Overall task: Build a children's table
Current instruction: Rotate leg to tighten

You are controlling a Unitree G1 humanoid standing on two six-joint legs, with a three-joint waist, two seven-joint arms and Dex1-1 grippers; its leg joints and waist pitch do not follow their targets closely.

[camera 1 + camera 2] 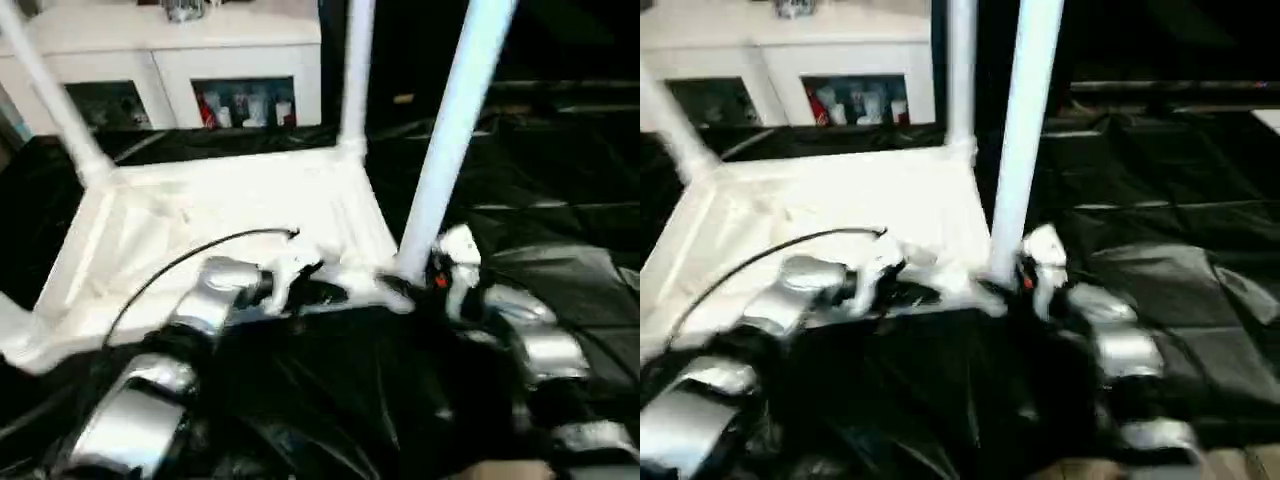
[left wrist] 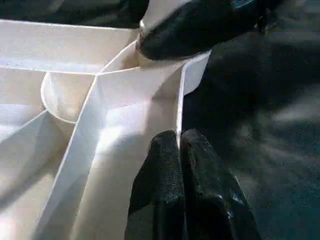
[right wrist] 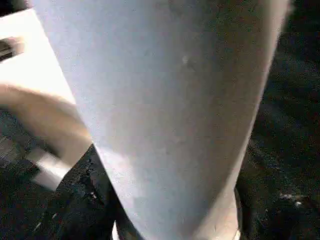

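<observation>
The children's table [image 1: 240, 215], upside down on black sheeting [image 1: 560, 190], is seen across the left and centre of the head view, legs pointing up. At lower centre-left the left gripper [image 2: 179, 150] is pinched shut on the thin near rim [image 2: 180, 107]. Right of centre, the right gripper [image 1: 425, 275] is set around the base of the near-right leg [image 1: 455, 130], though whether it is clamped cannot be told. The plastic is judged light, stiff and slippery; legs are best taken low, near the socket.

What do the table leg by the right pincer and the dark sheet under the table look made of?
The leg: likely moulded plastic, smooth and white with a soft sheen, matching the ribbed tabletop underside. The sheet: thin black plastic film by the look, glossy and creased, catching light on its wrinkles.
</observation>
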